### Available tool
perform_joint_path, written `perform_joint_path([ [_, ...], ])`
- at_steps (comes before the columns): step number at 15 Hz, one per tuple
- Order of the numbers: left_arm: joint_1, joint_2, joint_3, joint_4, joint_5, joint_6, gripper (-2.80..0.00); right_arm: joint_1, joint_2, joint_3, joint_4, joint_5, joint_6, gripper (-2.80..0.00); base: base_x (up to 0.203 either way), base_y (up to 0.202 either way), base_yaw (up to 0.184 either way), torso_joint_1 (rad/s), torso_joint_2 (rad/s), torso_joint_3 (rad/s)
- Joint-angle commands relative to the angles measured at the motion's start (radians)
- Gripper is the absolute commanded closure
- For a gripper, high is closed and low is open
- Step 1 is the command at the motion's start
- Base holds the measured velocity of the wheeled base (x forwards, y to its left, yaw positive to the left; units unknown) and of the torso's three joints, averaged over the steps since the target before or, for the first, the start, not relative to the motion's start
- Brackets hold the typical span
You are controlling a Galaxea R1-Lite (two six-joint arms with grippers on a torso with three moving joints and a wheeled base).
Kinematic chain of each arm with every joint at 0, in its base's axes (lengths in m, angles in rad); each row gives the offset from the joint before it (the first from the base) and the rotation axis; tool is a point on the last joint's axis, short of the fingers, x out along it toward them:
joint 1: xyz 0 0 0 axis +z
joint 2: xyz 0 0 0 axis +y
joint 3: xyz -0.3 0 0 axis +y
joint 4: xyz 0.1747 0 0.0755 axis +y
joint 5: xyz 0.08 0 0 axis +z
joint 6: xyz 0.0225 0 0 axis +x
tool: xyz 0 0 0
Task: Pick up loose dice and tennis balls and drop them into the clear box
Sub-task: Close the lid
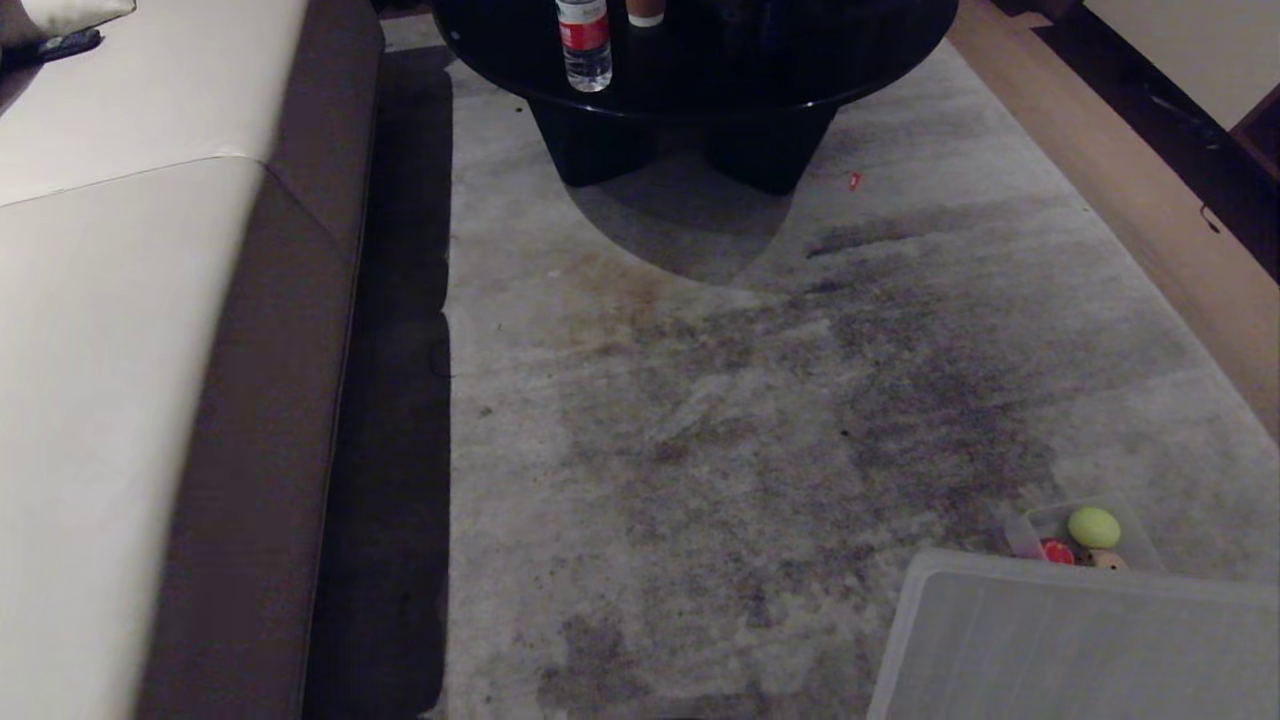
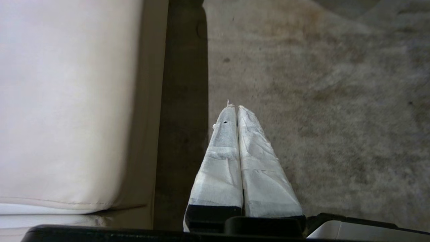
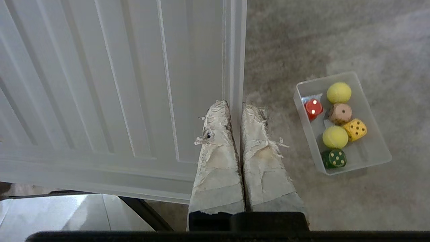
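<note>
Cream cushions of the sofa [image 1: 120, 300] fill the left side, and the left hand [image 2: 237, 108] hangs by its dark base over the carpet [image 1: 700, 420] with its taped fingers pressed together, holding nothing. Further along, a water bottle [image 1: 584, 40] on the black worktop [image 1: 700, 60] wears a red label whose writing is too small to read. The right hand [image 3: 235, 105] is likewise closed and empty, above the edge of the ribbed lid [image 3: 100, 84]. Just right of it sits the clear box [image 3: 373, 154], already holding all four dice [image 3: 354, 129] and both tennis balls [image 3: 339, 92]. The dice look hard, light and round-cornered (best pinched across flat faces); the fuzzy balls should grip easily across the middle. No loose pieces show on the carpet.
</note>
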Motion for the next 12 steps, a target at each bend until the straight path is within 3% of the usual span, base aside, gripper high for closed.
perform_joint_path([
  [1,0.000,0.000,0.002,0.000,0.001,-0.001,0.00,0.000,0.001,0.000,0.000,0.000,0.001,0.00,0.000,0.000,0.000,0.002,0.01,-0.198],
  [12,0.000,0.002,0.002,0.000,0.001,-0.001,0.00,0.000,0.001,0.000,0.000,0.000,0.001,0.00,0.000,0.000,0.000,0.001,0.00,-0.196],
])
